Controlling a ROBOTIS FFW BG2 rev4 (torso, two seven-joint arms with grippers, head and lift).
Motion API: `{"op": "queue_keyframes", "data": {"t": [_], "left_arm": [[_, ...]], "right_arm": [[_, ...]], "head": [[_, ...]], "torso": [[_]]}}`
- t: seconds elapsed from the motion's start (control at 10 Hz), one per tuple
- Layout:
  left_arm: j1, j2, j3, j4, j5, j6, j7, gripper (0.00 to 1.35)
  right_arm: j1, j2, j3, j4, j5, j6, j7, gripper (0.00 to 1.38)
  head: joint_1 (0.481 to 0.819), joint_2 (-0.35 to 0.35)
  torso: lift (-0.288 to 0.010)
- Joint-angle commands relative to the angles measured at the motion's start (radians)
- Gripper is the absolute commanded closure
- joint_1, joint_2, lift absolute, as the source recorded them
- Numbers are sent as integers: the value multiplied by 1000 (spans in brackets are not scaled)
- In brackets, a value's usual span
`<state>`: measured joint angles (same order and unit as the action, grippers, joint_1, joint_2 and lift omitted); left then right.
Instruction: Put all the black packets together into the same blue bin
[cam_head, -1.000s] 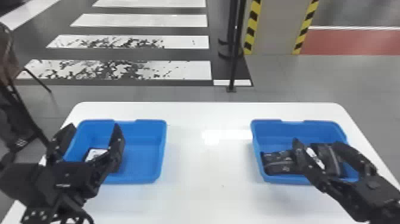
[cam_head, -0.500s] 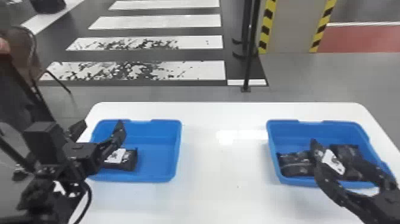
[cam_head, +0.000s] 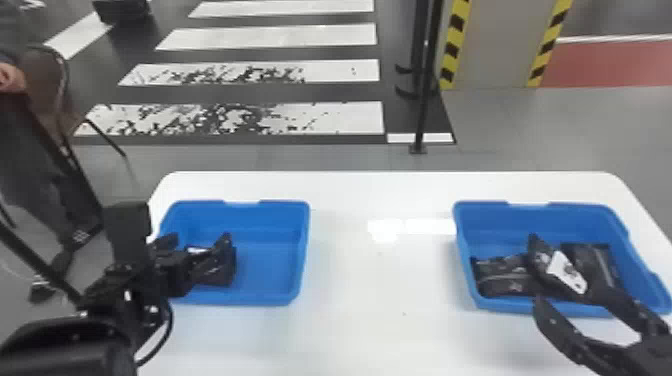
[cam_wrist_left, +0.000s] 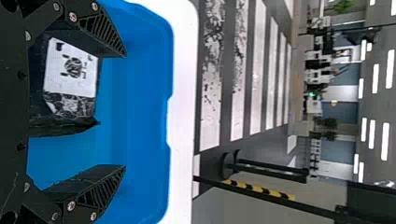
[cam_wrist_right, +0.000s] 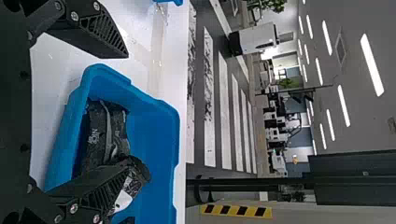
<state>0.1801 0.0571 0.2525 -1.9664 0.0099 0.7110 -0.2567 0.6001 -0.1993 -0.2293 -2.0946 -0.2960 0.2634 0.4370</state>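
Note:
In the left bin (cam_head: 265, 210) lies a black packet (cam_head: 217, 270) with a white label. My left gripper (cam_head: 196, 242) is low over that packet; the left wrist view shows the gripper (cam_wrist_left: 124, 111) open, the labelled packet (cam_wrist_left: 70, 86) beside one finger. The right bin (cam_head: 530, 212) holds black packets: one at its left (cam_head: 500, 277), one at its right (cam_head: 602, 260) and a white-labelled one (cam_head: 565, 270) by a finger. My right gripper (cam_head: 536, 270) is open. In the right wrist view, the gripper (cam_wrist_right: 133, 112) has one finger over the labelled packet (cam_wrist_right: 125, 191), the other over the table.
The white table (cam_head: 380, 280) separates the two bins. Beyond its far edge stand a black pole (cam_head: 425, 95) and a striped column (cam_head: 500, 45). A chair is behind the table's left side.
My left gripper has come lower and farther over the left bin. The right gripper has turned, with one finger now in front of the right bin. The head view has shifted left.

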Motion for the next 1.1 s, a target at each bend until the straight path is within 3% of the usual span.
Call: {"op": "queue_keyframes", "data": {"t": [0.0,0.4,1.0], "left_arm": [[-26,3,7,68,-4,20,-1,191],[-75,20,19,146,-46,94,-18,191],[-134,29,15,259,-66,84,-24,191]], "right_arm": [[-6,0,0,5,-1,-1,5,173],[-14,0,0,15,-7,-1,19,173],[-23,1,0,27,-11,-1,32,173]], "head": [[695,85],[695,107],[695,126]], "torso": [[-110],[-110],[-110]]}}
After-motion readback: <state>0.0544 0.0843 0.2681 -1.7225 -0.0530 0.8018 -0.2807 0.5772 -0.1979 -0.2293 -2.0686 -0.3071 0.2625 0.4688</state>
